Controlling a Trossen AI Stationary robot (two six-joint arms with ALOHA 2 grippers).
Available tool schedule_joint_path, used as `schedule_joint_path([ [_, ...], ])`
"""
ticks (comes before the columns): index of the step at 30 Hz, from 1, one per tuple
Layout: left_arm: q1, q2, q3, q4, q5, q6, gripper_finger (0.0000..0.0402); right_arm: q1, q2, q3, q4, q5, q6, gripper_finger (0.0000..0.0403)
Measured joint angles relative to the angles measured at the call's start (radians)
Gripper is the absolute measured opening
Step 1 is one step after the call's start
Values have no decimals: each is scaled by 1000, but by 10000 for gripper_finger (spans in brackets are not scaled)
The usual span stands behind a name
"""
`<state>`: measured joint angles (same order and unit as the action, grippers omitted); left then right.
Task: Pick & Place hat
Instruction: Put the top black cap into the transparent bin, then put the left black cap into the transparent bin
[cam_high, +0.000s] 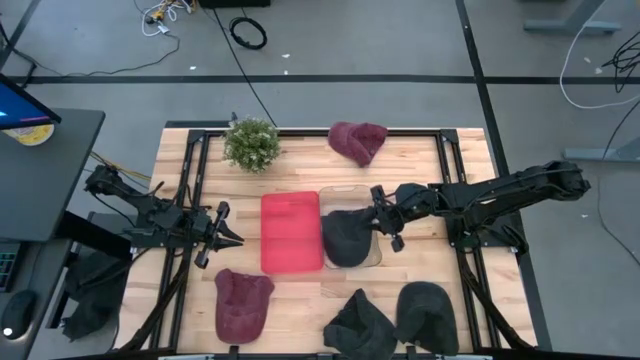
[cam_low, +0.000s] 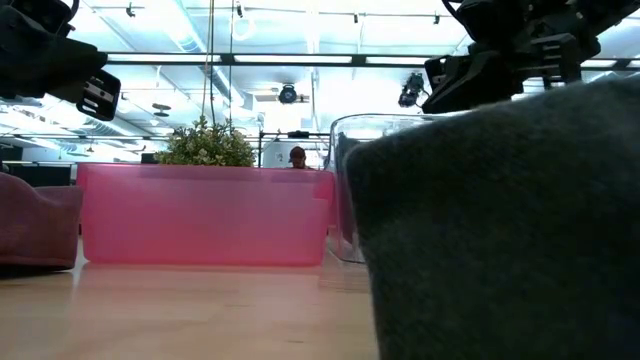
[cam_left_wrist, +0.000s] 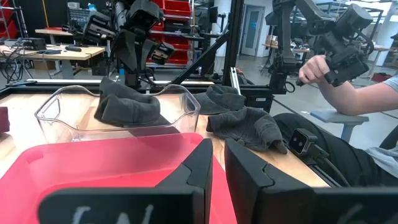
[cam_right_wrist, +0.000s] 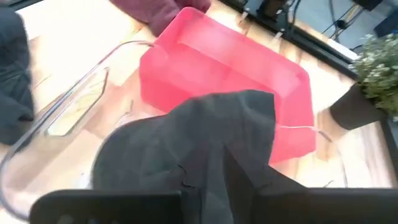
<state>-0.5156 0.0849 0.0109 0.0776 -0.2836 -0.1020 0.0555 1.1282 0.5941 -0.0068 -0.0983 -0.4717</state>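
Near edge of table: two dark grey hats (cam_high: 395, 318) and a maroon hat (cam_high: 243, 303). Mid-table, L gripper (cam_high: 226, 234) waits by the pink bin (cam_high: 291, 232), fingers close together. R gripper (cam_high: 383, 222) sits over the clear bin (cam_high: 352, 195), apparently pinching a grey beanie (cam_high: 346, 237) lying in it. Far side: another maroon hat (cam_high: 357, 141), small plant (cam_high: 251, 144).

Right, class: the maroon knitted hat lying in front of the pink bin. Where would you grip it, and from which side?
Come straight down from above on the maroon knitted hat and pinch a raised fold near its middle. It stands up off the wooden table, so an edge also offers a side grip. The left gripper, waiting beside the pink plastic bin, is nearest.
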Motion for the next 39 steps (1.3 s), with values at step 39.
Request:
schedule_joint_path([
  [39,0,0,0,0,0,0,44,168,-139,118,-217,151,223,72],
])
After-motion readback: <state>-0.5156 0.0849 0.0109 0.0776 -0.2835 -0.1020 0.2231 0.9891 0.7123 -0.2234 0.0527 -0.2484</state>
